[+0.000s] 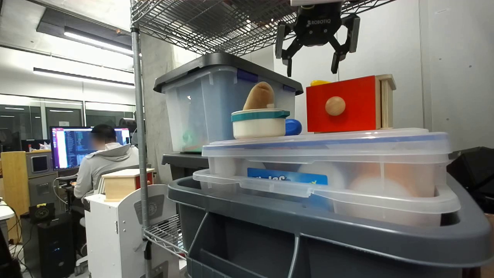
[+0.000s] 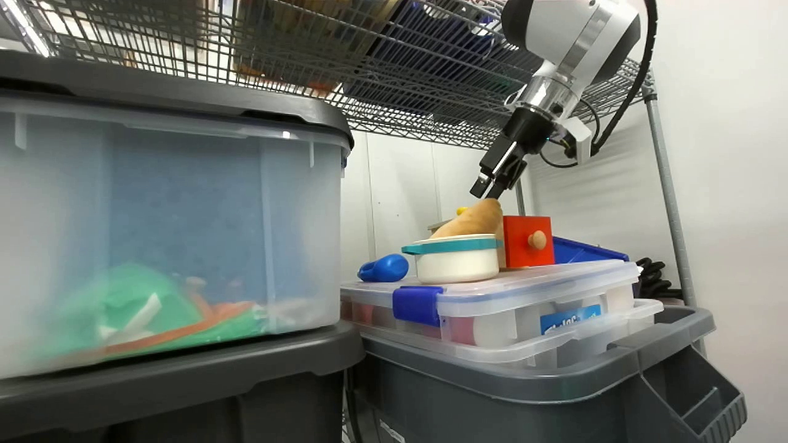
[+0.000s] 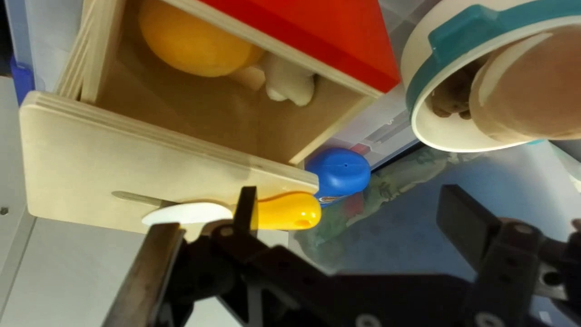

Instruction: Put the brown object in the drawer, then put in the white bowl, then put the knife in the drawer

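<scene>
Both fingers (image 1: pixel 289 68) spread wide, my gripper (image 1: pixel 312 72) hung abv. open drawer (image 3: pixel 327 32); knife (image 3: pixel 277 212) lay atop case (image 3: pixel 91 177), brn. lump (image 1: pixel 259 96) in bowl (image 1: pixel 259 128).

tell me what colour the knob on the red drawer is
Light tan, like bare wood; the drawer's knob shows best in an exterior view.
</scene>
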### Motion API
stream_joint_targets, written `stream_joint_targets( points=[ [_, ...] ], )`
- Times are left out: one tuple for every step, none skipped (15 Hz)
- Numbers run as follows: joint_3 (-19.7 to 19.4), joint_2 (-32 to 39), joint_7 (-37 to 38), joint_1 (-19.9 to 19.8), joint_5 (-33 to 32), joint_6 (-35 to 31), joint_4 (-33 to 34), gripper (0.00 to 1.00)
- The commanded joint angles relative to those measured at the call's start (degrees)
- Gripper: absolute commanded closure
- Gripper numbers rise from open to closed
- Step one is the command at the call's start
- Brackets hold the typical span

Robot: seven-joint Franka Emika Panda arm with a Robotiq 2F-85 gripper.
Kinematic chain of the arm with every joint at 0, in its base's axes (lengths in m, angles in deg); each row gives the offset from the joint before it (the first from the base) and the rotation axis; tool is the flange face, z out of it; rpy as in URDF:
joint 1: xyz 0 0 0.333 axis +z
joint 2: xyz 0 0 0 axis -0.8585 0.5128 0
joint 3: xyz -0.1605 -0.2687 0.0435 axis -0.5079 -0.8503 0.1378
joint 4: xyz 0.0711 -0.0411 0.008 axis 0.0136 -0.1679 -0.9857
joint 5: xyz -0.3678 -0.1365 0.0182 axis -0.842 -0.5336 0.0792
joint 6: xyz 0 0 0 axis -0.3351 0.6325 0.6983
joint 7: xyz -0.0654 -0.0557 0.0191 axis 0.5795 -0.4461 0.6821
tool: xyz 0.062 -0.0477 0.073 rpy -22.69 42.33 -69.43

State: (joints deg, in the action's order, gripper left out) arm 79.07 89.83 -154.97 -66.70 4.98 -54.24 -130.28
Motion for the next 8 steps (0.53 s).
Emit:
stream_joint_targets(
  points=[
    [0.9,3.0,1.6,-0.5,0.2,-1.2,3.8,0.00],
    [1.0,4.1,1.9,-0.4,0.1,-1.6,4.8,0.00],
    [1.2,4.8,2.3,-0.5,-0.1,-1.7,5.5,0.00],
    [1.4,5.5,2.6,-0.6,-0.1,-2.1,6.1,0.00],
    [1.6,6.2,2.8,-0.6,-0.2,-2.4,6.7,0.00],
    [1.9,6.8,3.0,-0.7,-0.3,-2.5,7.3,0.00],
    [2.0,7.4,3.3,-0.8,-0.4,-2.7,7.9,0.00],
    [2.2,7.8,3.5,-0.9,-0.5,-2.8,8.5,0.00]
  ],
)
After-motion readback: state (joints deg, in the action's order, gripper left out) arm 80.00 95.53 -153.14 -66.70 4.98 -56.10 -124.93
